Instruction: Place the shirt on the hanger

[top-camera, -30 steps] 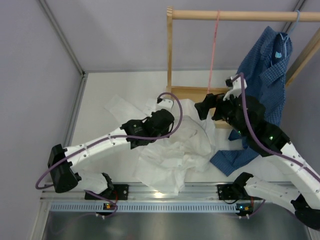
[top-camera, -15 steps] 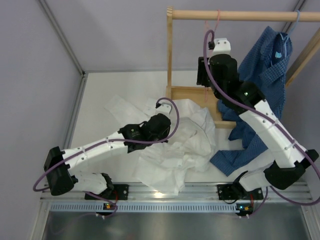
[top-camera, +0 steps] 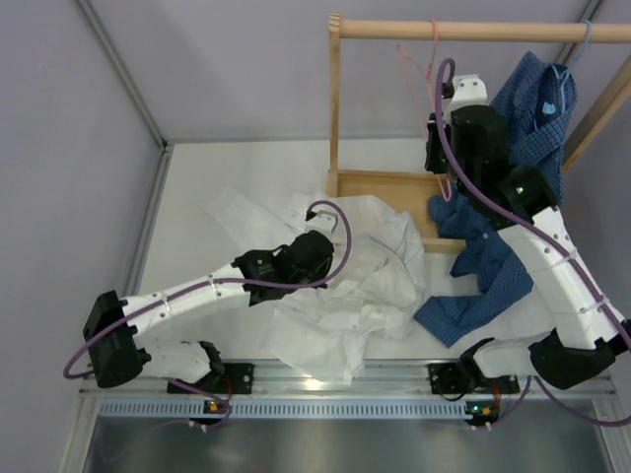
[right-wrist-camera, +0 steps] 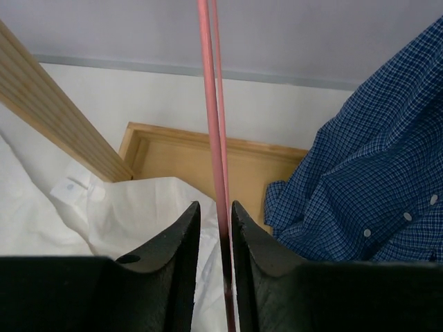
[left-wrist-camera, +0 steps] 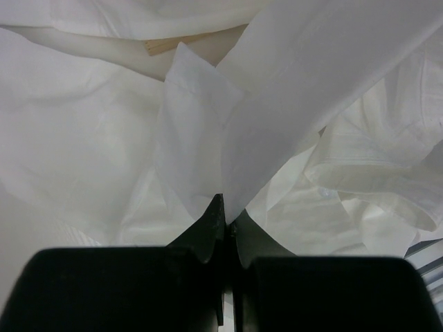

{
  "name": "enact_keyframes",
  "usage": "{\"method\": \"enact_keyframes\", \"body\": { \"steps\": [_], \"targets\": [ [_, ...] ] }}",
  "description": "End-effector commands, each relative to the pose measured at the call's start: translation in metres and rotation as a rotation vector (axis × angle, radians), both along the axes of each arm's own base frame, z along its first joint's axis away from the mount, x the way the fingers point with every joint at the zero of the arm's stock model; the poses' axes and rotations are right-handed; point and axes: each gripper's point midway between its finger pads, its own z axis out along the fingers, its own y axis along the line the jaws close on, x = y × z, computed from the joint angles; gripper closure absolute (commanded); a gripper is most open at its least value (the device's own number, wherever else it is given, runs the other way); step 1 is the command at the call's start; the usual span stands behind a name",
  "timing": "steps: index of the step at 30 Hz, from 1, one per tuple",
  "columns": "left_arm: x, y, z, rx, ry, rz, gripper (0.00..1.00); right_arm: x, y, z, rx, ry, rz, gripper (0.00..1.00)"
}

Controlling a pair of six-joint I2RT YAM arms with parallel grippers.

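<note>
We saw the left gripper (left-wrist-camera: pixel 223 207) pressed together, its two dark fingers pinching a fold of the shirt (left-wrist-camera: pixel 291 104) that rose from between the tips. Around it the white cloth lay in loose crumpled layers. In the top view the shirt was spread in a heap on the tabletop (top-camera: pixel 246 177), in front of the left arm and reaching right to the wooden tray (right-wrist-camera: pixel 242 159) at the foot of the rack.

The right gripper (right-wrist-camera: pixel 213 211) was raised at the far right, its fingers drawn in on the hanger (right-wrist-camera: pixel 211 104). The thin pink wire ran as two strands straight up from between them. From above, the hanger's hook was over the wooden rail (top-camera: pixel 473 31) at the far side, and its wire slanted down toward the gripper. The hanger was bare, well apart from the shirt below.

Just right of that gripper hung the dark blue checked shirt (right-wrist-camera: pixel 360 180), on a light blue hanger (top-camera: pixel 586 39) at the right end of the rail. Its lower part trailed down onto the tabletop beside the white cloth. A wooden upright (right-wrist-camera: pixel 55 117) of the rack stood to the gripper's left.
</note>
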Motion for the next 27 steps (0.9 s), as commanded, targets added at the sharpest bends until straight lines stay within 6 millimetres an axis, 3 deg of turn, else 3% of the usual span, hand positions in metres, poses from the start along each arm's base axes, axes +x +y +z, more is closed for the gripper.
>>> {"method": "enact_keyframes", "body": {
  "steps": [1, 5, 11, 17, 22, 27],
  "targets": [
    [0.0, -0.006, 0.012, -0.058, -0.025, -0.014, 1.0, -0.001, -0.001, -0.005, -0.011, 0.021, 0.054, 0.77],
    [-0.001, -0.005, 0.014, -0.065, -0.027, -0.014, 1.0, 0.0, -0.001, -0.002, -0.008, 0.017, 0.063, 0.85],
    [-0.001, -0.003, 0.017, -0.073, -0.036, -0.009, 1.0, 0.004, -0.005, -0.012, -0.017, 0.041, 0.059, 0.82],
    [-0.001, 0.004, 0.021, -0.064, -0.051, -0.002, 1.0, 0.004, -0.004, -0.018, -0.016, 0.052, 0.072, 0.84],
    [-0.001, 0.007, 0.029, -0.078, -0.069, 0.004, 1.0, 0.001, -0.007, -0.006, -0.008, 0.017, 0.073, 1.0],
    [-0.001, 0.007, 0.032, -0.089, -0.072, 0.005, 1.0, 0.0, -0.009, 0.009, 0.016, -0.041, 0.066, 1.0]
  ]
}}
